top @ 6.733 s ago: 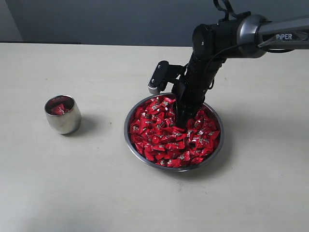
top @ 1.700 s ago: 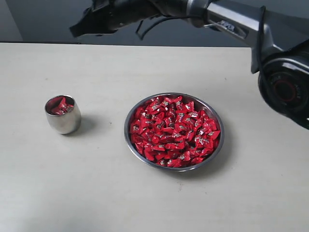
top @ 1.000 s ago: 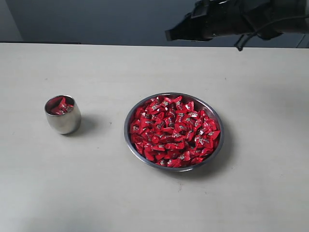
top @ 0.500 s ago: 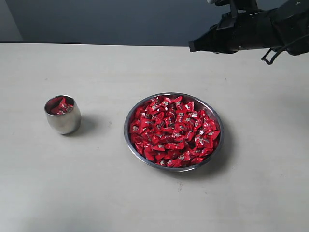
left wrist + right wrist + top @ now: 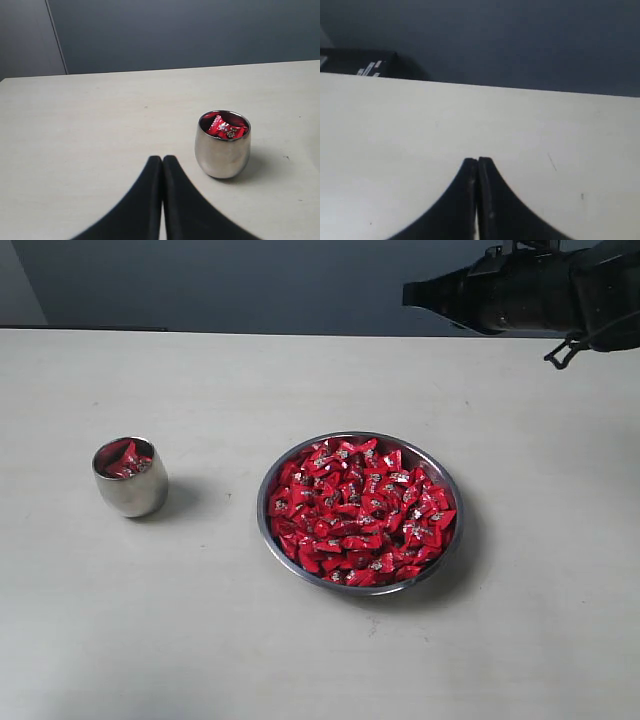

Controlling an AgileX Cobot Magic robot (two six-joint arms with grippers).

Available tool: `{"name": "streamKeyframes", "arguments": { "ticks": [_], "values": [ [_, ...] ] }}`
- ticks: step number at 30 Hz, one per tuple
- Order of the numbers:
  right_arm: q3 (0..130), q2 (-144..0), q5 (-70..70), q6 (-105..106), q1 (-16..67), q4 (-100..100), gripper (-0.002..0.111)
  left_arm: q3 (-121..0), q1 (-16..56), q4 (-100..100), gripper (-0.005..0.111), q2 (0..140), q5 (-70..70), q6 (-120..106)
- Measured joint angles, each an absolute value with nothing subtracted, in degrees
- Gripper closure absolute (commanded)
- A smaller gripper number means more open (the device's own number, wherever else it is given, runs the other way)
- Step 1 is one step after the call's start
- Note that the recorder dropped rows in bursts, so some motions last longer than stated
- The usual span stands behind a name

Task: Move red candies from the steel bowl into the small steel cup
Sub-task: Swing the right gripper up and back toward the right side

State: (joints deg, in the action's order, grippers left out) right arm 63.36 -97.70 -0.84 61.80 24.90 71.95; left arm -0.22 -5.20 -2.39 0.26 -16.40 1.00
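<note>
The steel bowl (image 5: 272,480) sits mid-table, heaped with red candies (image 5: 360,510). The small steel cup (image 5: 130,480) stands upright to its left with a few red candies (image 5: 124,460) inside. In the left wrist view the cup (image 5: 222,152) stands just beyond and beside my left gripper (image 5: 162,159), which is shut and empty; the candies (image 5: 224,126) show in the cup's mouth. My right gripper (image 5: 412,292) hangs high at the back right, far from the bowl. In the right wrist view the right gripper (image 5: 477,161) is shut with nothing in it, over bare table.
The pale table (image 5: 200,640) stretches around the bowl and cup. A dark wall (image 5: 220,280) runs behind the table's far edge. A dark box (image 5: 365,64) stands at the table's edge in the right wrist view.
The right arm has swung from over the cup side toward the right and back, high above the table. Bowl and cup have not moved, but candy has been added to the cup.
</note>
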Motion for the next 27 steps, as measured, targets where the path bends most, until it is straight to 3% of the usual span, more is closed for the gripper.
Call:
{"name": "streamKeyframes", "arguments": {
  "ticks": [9, 16, 27],
  "values": [
    [50.39, -89.31, 8.80, 60.43, 24.90, 70.18, 0.109, -0.22, -5.20, -2.39, 0.106, 0.26, -16.40, 1.00],
    [47.11, -84.02, 13.65, 44.82, 24.29, 70.16, 0.109, -0.22, -5.20, -2.39, 0.106, 0.26, -16.40, 1.00],
    [50.55, -83.38, 1.13, 30.33, 24.29, 76.36, 0.109, -0.22, -5.20, -2.39, 0.106, 0.26, -16.40, 1.00]
  ]
}}
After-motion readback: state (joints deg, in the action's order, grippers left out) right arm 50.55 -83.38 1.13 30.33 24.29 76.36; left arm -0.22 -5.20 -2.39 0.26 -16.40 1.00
